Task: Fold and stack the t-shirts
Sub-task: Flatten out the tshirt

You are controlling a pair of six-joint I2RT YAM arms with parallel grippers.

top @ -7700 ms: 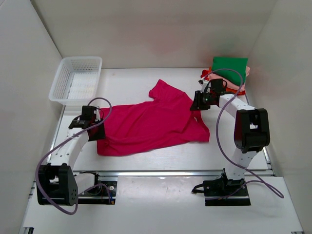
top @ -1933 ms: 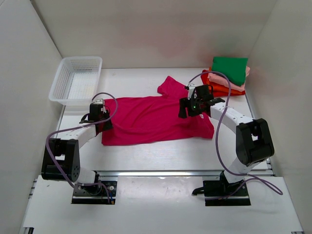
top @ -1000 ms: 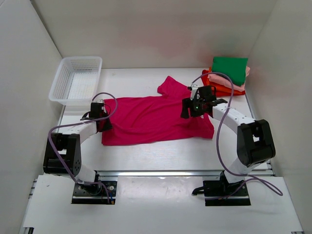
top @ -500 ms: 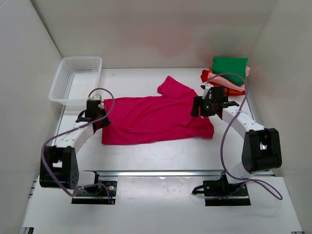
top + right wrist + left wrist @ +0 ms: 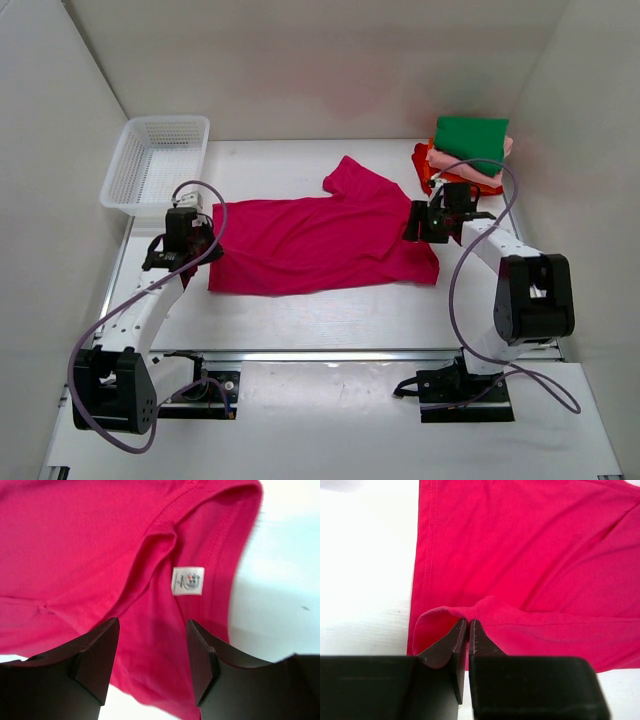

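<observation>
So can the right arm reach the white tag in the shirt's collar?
Probably yes: the right gripper hangs open close to the white tag, and nothing covers it on the magenta t-shirt.

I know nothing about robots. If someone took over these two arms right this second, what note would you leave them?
The left gripper: jaws shut on a pinch of the magenta t-shirt at its edge near the hem.
The right gripper: jaws open over the collar by the white label, holding nothing.
The shirt lies spread on the table, unfolded; the folded stack, green on top, sits at the far right corner.
Done: several shirts stacked. Left: fold the magenta one and add it.
</observation>
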